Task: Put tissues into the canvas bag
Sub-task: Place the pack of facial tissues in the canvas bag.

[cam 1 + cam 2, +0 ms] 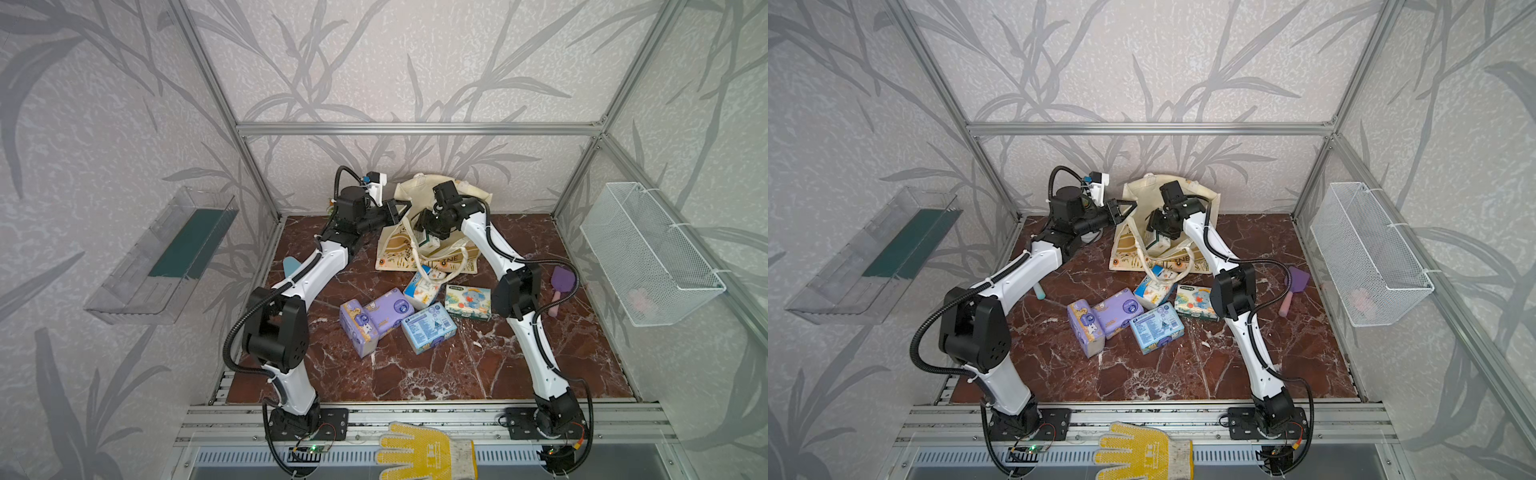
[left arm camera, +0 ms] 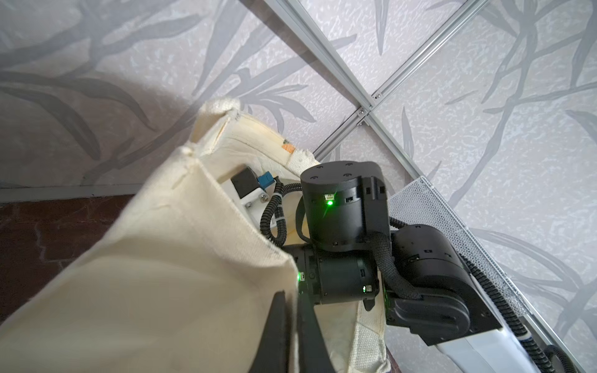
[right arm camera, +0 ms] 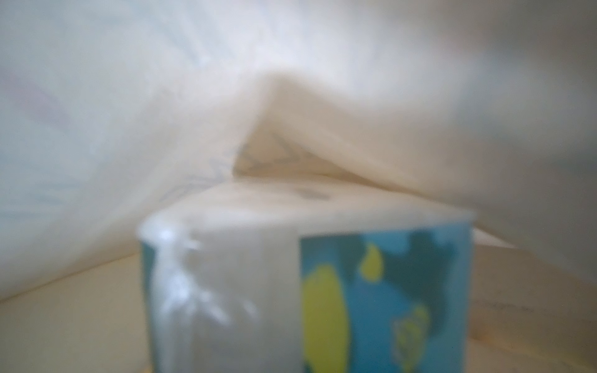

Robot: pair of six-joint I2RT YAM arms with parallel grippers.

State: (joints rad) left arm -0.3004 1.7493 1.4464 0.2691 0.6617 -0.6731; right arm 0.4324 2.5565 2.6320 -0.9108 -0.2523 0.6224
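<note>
The cream canvas bag (image 1: 455,259) (image 1: 1183,195) stands at the back of the table, its mouth held up. My left gripper (image 1: 402,207) (image 2: 292,323) is shut on the bag's rim (image 2: 161,274), with fabric pinched between the black fingers. My right gripper (image 1: 426,236) (image 1: 1156,236) reaches into the mouth with a green-white tissue pack (image 1: 430,245) (image 3: 371,290) at its tips; its fingers are hidden, so the grip is unclear. In front of the bag lie two purple packs (image 1: 358,326) (image 1: 390,309), a blue-white pack (image 1: 428,328), another blue-white pack (image 1: 424,287) and an elephant pack (image 1: 468,302).
A blue toy shovel (image 1: 291,266) lies under the left arm and a purple one (image 1: 561,282) by the right arm. A white wire basket (image 1: 648,253) hangs on the right wall and a clear tray (image 1: 166,257) on the left. A yellow glove (image 1: 424,451) lies on the front rail.
</note>
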